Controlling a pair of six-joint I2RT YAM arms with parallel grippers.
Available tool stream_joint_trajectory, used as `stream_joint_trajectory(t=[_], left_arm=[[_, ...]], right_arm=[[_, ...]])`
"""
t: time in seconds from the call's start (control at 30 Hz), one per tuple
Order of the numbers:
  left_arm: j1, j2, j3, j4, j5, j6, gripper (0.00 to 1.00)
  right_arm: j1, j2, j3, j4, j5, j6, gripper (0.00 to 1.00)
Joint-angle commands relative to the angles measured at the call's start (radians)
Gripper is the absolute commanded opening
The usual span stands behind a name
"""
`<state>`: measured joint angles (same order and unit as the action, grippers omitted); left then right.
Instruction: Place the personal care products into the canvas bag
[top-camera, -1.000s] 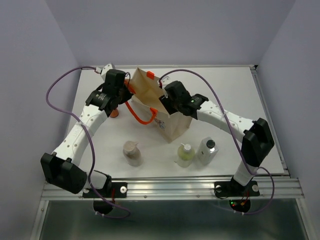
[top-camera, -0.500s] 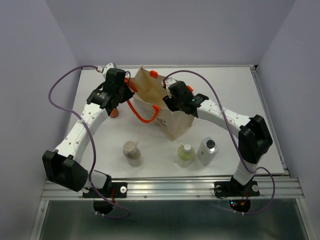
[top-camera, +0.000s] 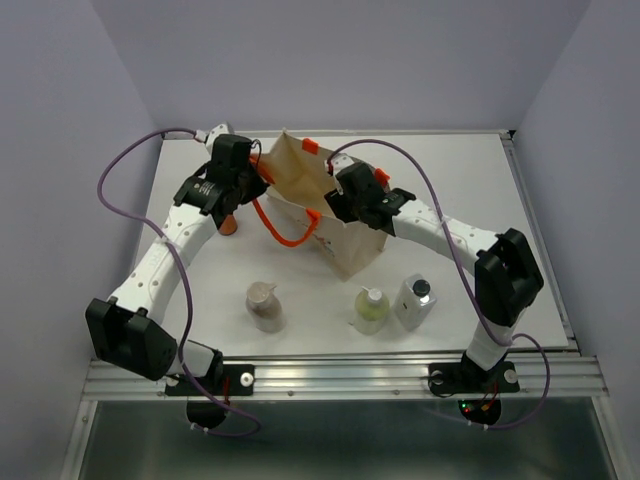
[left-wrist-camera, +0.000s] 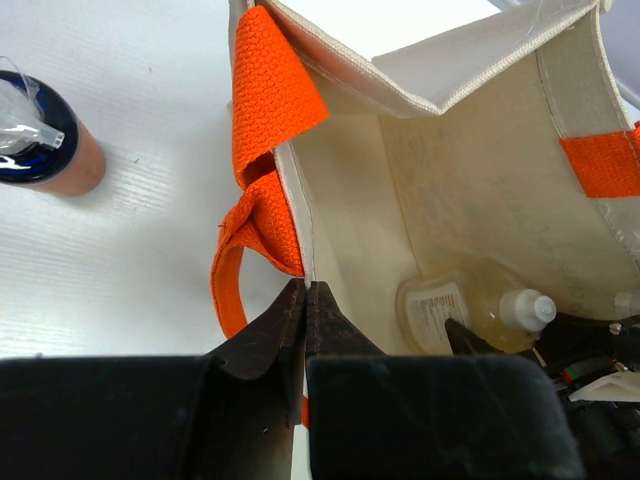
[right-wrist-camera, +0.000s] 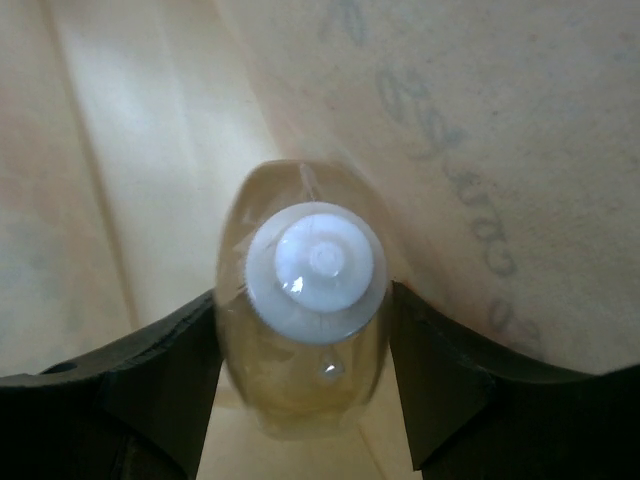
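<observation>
Nearest the arm bases, three bottles sit in a loose row on the white bench (top-camera: 500, 200). The tan-brown bottle (top-camera: 264, 305) is on the left. The pale green bottle (top-camera: 370, 310), with a white cap, is right of centre, and the whitish bottle (top-camera: 415, 300), with a dark cap, is just beside it. All three are outside the bag and well apart from both grippers.

Behind them, mid-bench, stands the bag (top-camera: 345, 245), its mouth open upward and one orange handle (top-camera: 282, 232) drooping down its left side. The right gripper (right-wrist-camera: 303, 310) reaches down inside the bag. Its two dark fingers are opening on either side of the amber bottle (right-wrist-camera: 300, 390), whose white cap faces the wrist camera. In the left wrist view the amber bottle lies low against the bag's inner wall.

The left gripper (left-wrist-camera: 305, 295) is at the bag's left rim, its fingers pinched together on the canvas edge just below where the handle is stitched on.

Just left of the bag, beside the left arm, the orange bottle (left-wrist-camera: 45, 150) stands on the bench, dark blue cap up, apart from the bag.
</observation>
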<state>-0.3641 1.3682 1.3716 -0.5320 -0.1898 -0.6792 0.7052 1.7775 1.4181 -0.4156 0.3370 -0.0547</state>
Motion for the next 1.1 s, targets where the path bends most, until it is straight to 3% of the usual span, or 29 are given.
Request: stream_joint_trajectory(t=[0.0, 0.37, 0.63, 0.73, 0.8, 1.07], left_arm=[[0.022, -0.014, 0.083, 0.053, -0.059, 0.036, 0.00], [-0.010, 0.065, 0.129, 0.069, 0.015, 0.043, 0.00], [-0.027, 0.118, 0.168, 0.046, 0.004, 0.035, 0.00], [-0.027, 0.120, 0.170, 0.044, -0.002, 0.030, 0.00], [-0.027, 0.120, 0.169, 0.049, -0.002, 0.026, 0.00], [-0.027, 0.123, 0.172, 0.041, -0.014, 0.027, 0.00]], right_arm=[[-0.033, 0.002, -0.012, -0.071, 0.158, -0.011, 0.73], [-0.033, -0.036, 0.215, -0.130, 0.097, 0.033, 0.85], [-0.033, -0.099, 0.323, -0.152, -0.050, 0.027, 0.90], [-0.033, -0.130, 0.352, -0.161, -0.119, 0.030, 1.00], [-0.033, -0.168, 0.376, -0.170, -0.169, 0.042, 1.00], [-0.033, -0.407, 0.340, -0.330, -0.170, 0.263, 1.00]])
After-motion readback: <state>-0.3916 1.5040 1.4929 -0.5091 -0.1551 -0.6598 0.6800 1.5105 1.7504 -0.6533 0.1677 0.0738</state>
